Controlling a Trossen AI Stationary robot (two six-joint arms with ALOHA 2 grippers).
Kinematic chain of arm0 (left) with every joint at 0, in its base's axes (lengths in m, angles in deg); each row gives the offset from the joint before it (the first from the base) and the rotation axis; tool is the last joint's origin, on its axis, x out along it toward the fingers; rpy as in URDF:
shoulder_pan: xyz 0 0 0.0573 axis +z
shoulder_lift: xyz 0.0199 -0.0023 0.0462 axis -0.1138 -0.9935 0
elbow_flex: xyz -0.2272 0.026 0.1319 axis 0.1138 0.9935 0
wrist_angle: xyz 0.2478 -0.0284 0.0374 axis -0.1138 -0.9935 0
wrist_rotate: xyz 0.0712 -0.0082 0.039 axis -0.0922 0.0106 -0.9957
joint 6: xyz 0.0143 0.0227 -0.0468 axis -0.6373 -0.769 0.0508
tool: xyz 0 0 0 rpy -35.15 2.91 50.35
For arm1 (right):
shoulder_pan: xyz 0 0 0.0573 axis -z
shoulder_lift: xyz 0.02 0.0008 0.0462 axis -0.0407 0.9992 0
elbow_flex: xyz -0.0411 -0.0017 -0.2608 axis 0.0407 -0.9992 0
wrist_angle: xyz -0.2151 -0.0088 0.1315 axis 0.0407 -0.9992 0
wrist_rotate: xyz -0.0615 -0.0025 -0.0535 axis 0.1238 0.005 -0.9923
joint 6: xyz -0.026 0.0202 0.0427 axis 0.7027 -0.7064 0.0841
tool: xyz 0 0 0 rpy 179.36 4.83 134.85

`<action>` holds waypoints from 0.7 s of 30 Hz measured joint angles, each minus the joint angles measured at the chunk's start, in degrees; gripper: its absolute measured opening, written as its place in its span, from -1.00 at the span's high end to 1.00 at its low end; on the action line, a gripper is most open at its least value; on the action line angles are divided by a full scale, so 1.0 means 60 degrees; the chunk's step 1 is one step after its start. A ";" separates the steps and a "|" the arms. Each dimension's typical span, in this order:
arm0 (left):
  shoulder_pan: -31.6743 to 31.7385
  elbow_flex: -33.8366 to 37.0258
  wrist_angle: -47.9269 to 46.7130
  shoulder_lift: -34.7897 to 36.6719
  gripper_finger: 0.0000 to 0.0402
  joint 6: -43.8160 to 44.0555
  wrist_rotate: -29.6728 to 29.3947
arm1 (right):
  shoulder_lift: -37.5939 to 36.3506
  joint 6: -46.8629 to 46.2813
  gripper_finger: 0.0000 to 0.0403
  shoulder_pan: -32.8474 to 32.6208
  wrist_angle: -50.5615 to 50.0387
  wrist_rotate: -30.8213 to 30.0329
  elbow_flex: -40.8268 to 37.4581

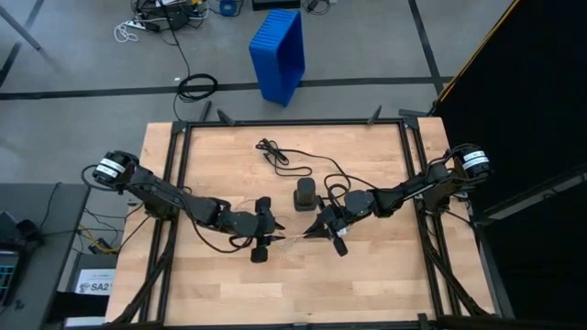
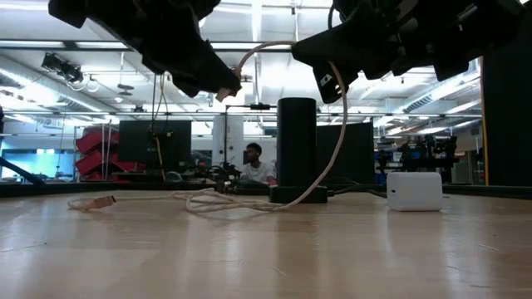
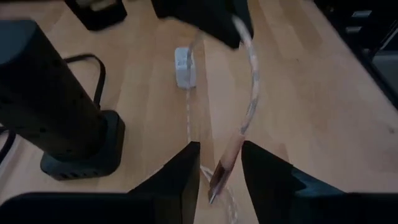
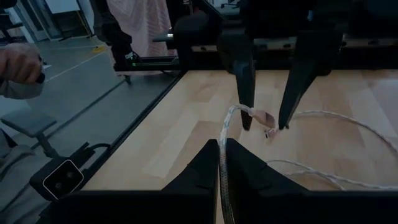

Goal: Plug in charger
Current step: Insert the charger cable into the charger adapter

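Left gripper (image 3: 217, 171): we see it open around the cable plug (image 3: 225, 167).
Right gripper (image 4: 222, 163): clenched on the cable (image 4: 225, 134), beside the power tower (image 1: 304, 195).
Low view: white charger (image 2: 414, 191) right of the tower.

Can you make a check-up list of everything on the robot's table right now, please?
Surface: wooden table, bare boards around the work.
Job's things: black power strip tower upright; white charger lying beside it.
Clutter: nothing seen.
End effectors: left end effector open around the pale cable's plug end above the table; right end effector shut on the same cable.
Cables: pale cable arcs between both end effectors, rest lies loose; tower's black cord.
Surroundings: blue bin on floor; a person far behind.
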 joint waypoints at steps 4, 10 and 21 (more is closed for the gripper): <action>0.0000 0.0000 0.0039 0.0035 0.49 -0.0002 -0.0003 | 0.0000 -0.0002 1.00 0.0000 -0.0020 0.0003 0.0000; 0.0000 0.0000 0.0041 0.0048 0.57 -0.0055 -0.0003 | 0.0000 -0.0064 1.00 0.0000 -0.0044 0.0007 0.0000; 0.0000 0.0000 -0.0052 0.0056 0.96 -0.0346 0.0910 | 0.0004 -0.0201 1.00 0.0000 -0.0067 -0.0001 0.0000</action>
